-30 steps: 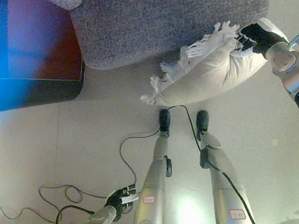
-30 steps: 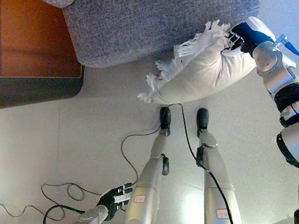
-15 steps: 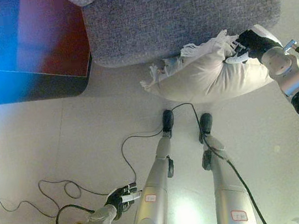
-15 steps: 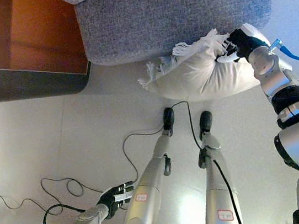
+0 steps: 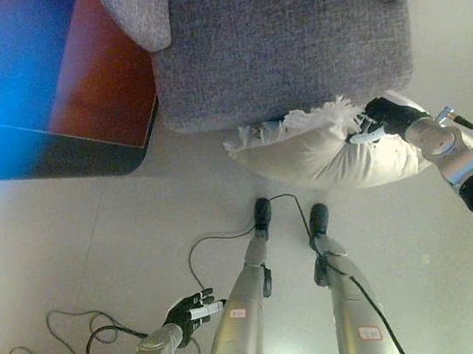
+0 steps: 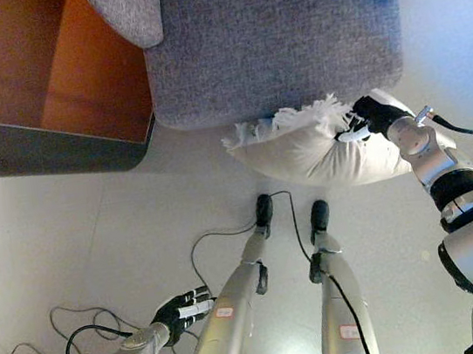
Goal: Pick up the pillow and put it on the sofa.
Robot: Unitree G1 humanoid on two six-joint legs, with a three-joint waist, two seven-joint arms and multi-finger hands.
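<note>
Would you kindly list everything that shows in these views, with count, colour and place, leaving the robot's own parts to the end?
Grey fabric sofa: one, dark grey, top centre, its front edge facing the robot.
White fringed pillow: one, off-white with a tasselled edge, held up just in front of the sofa's front edge, right of centre, not yet on the seat.
Reddish-brown wooden cabinet: one, brown top with a dark edge, upper left, beside the sofa.
Pale floor: one, light beige, across the lower part of the view.
Right hand: one, dark with white tips, curled on the pillow's right end.
Left hand: one, dark with white tips, low at lower left, fingers relaxed, holding nothing.
</note>
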